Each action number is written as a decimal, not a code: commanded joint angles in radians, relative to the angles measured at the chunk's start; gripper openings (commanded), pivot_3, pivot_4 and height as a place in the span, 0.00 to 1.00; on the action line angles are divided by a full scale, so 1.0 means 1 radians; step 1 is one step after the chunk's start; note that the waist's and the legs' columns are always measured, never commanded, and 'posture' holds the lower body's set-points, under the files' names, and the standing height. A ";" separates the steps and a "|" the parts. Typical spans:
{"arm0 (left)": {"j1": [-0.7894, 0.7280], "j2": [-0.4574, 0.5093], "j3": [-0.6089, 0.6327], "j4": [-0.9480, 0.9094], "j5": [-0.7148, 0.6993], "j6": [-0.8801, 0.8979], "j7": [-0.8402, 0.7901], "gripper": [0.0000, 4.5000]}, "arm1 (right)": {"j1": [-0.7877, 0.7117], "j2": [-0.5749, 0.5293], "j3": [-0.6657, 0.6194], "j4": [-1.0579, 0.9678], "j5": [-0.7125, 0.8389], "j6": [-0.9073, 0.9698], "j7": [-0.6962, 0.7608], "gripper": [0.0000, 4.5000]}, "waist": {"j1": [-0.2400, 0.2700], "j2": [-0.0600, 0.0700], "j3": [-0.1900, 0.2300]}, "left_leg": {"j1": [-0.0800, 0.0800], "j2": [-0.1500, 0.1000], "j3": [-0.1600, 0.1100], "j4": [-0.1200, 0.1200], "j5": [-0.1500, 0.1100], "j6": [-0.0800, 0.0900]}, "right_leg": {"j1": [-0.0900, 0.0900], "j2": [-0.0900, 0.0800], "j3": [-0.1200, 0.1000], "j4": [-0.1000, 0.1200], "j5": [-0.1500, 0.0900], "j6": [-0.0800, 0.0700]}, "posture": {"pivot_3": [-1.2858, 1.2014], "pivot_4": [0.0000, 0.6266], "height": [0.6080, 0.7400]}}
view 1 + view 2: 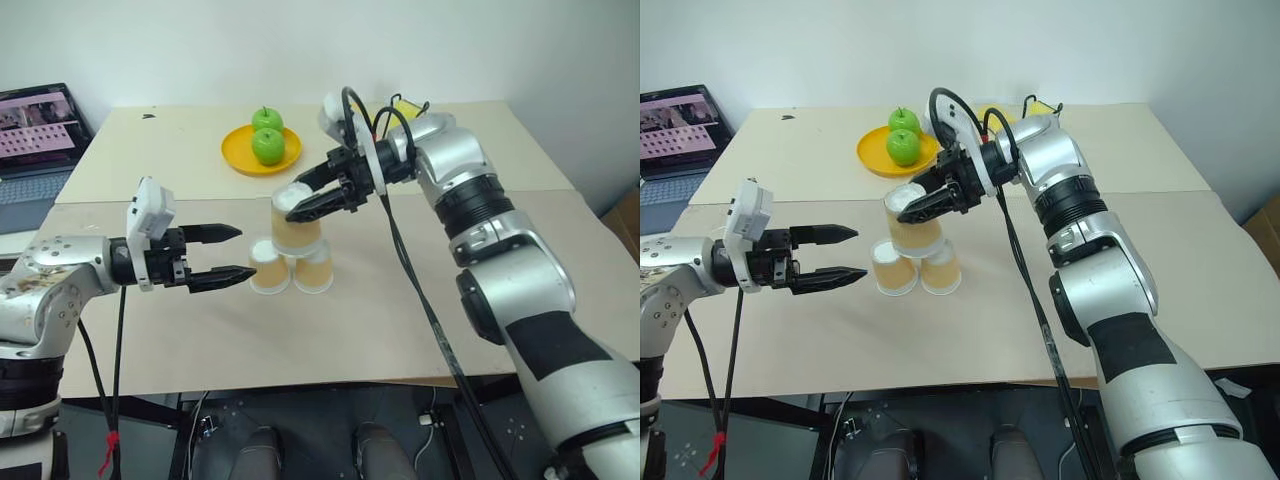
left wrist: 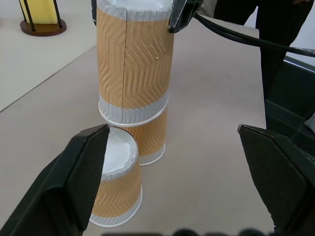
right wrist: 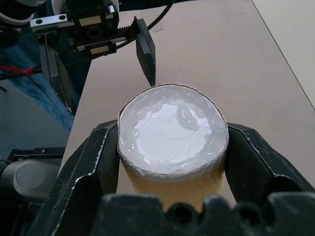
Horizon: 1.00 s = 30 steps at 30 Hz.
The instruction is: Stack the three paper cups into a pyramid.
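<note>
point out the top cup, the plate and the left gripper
top cup (image 1: 296,232): left eye view, on its tan side wall.
plate (image 1: 238,155): left eye view, on the bare yellow rim at its left.
left gripper (image 1: 232,252): left eye view, midway between the tips of its open jaws.

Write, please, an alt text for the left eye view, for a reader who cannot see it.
The right hand holds a tan ribbed paper cup upside down over two matching upturned cups standing side by side on a beige table. The left hand waits open beside them; behind is a yellow plate with two green apples.
</note>
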 commanded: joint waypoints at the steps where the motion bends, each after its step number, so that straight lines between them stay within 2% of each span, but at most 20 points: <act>1: -0.005 0.000 0.018 -0.015 -0.001 -0.021 0.005 1.00 | -0.045 0.012 -0.029 0.013 -0.011 -0.034 0.006 0.62 | -0.002 0.000 0.000 | 0.000 0.000 0.000 0.000 0.000 0.000 | 0.000 0.000 0.000 0.000 0.000 0.000 | 0.52 0.24 0.94; 14: 0.012 0.000 0.024 -0.029 -0.008 -0.016 0.019 1.00 | -0.070 0.080 -0.068 0.177 -0.069 -0.131 -0.083 0.62 | -0.003 0.000 0.000 | 0.000 0.000 0.000 0.000 0.000 0.000 | -0.001 0.000 0.000 0.005 0.000 0.000 | 0.52 0.24 0.94; 23: 0.018 0.006 0.034 -0.035 -0.014 -0.012 0.026 1.00 | -0.065 0.091 -0.086 0.193 -0.097 -0.158 -0.080 0.62 | -0.003 0.000 0.000 | 0.000 0.000 0.000 0.000 0.000 0.000 | -0.001 0.000 0.000 0.005 0.000 0.000 | 0.52 0.24 0.94; 25: 0.018 0.006 0.034 -0.036 -0.014 -0.011 0.027 1.00 | -0.065 0.091 -0.092 0.194 -0.101 -0.160 -0.081 0.83 | -0.002 0.000 0.000 | 0.000 0.000 0.000 0.000 0.000 0.000 | -0.001 0.000 0.000 0.005 0.000 0.000 | 0.52 0.24 0.94; 26: 0.017 0.005 0.033 -0.035 -0.014 -0.012 0.028 1.00 | -0.064 0.091 -0.094 0.194 -0.103 -0.163 -0.080 0.86 | -0.002 0.000 0.000 | 0.000 0.000 0.000 0.000 0.000 0.000 | -0.001 0.000 0.000 0.005 0.000 0.000 | 0.52 0.24 0.94; 27: 0.014 0.005 0.031 -0.034 -0.014 -0.012 0.028 1.00 | -0.063 0.091 -0.096 0.193 -0.107 -0.167 -0.080 0.96 | -0.002 0.000 0.000 | 0.000 0.000 0.000 0.000 0.000 0.000 | -0.001 0.000 0.000 0.005 0.000 0.000 | 0.52 0.24 0.94; 30: 0.010 0.004 0.027 -0.031 -0.012 -0.014 0.029 1.00 | -0.064 0.091 -0.102 0.191 -0.112 -0.168 -0.085 0.99 | -0.002 0.000 0.000 | 0.000 0.000 0.000 -0.001 0.000 0.000 | -0.001 0.000 0.000 0.004 0.000 0.000 | 0.52 0.24 0.94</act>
